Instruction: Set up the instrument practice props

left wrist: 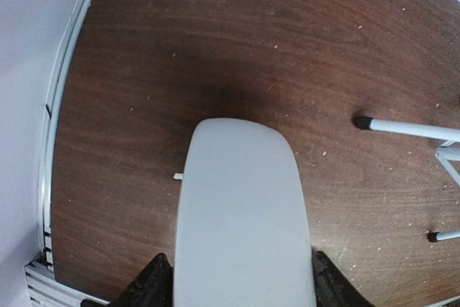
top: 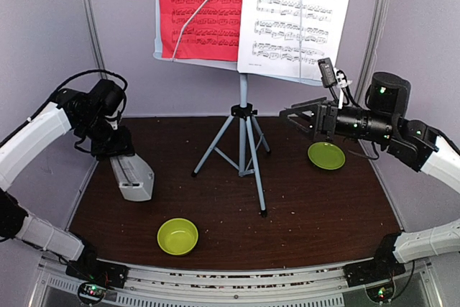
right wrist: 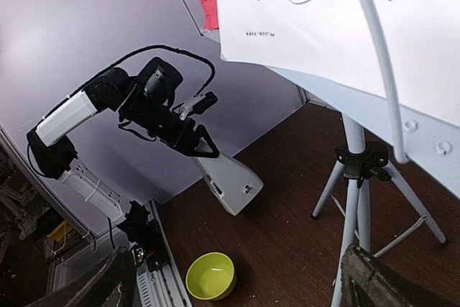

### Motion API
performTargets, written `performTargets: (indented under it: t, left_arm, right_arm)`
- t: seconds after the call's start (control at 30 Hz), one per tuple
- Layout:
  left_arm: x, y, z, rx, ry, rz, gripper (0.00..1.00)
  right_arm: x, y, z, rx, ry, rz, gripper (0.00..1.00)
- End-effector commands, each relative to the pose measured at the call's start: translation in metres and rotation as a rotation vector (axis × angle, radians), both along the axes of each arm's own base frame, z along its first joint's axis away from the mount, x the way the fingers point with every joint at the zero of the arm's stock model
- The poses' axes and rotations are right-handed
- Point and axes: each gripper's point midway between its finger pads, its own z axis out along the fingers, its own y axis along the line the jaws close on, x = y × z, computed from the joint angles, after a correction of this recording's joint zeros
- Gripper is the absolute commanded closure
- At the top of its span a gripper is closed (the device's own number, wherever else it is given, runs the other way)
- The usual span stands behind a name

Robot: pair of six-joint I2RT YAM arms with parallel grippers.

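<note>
Smooth, pale-grey, wedge-shaped metronome (left wrist: pixel 241 213) is pinched at its narrower end between the left gripper's (top: pixel 118 150) black fingers (left wrist: pixel 154 285), tilted over the left of the dark wood-grain tabletop (top: pixel 316 213). To its right, mid-tabletop, stands the thin-legged tripod music stand (top: pixel 243 131), with a red sheet (top: pixel 201 5) and a white sheet (top: pixel 295 12) propped on its ledge. Beside the stand, the right gripper (top: pixel 298 116) has its fingers spread wide.

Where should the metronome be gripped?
Probably across the narrow end of the metronome, approached from that tip, as the left gripper has it: the body tapers there to fit between the fingers, leaving the wide base free to set down.
</note>
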Motion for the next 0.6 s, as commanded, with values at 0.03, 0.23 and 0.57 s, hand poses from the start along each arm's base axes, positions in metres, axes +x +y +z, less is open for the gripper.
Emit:
performTargets:
  t: [0.03,0.23,0.57]
  left_arm:
    - [0.035,-0.044,0.041,-0.078,-0.155,-0.067,0.67]
    - [0.038,-0.108,0.042,-0.172,-0.171,-0.1,0.74]
    - [0.036,-0.202,0.044,-0.263,-0.188,-0.118,0.78]
  right_arm:
    - [0.004,-0.003,0.029,0.094,0.016,-0.042,0.0]
    - [0.006,-0.007,0.039,0.119,0.029,-0.066,0.0]
    - [0.014,-0.02,0.069,0.21,0.117,-0.157,0.0]
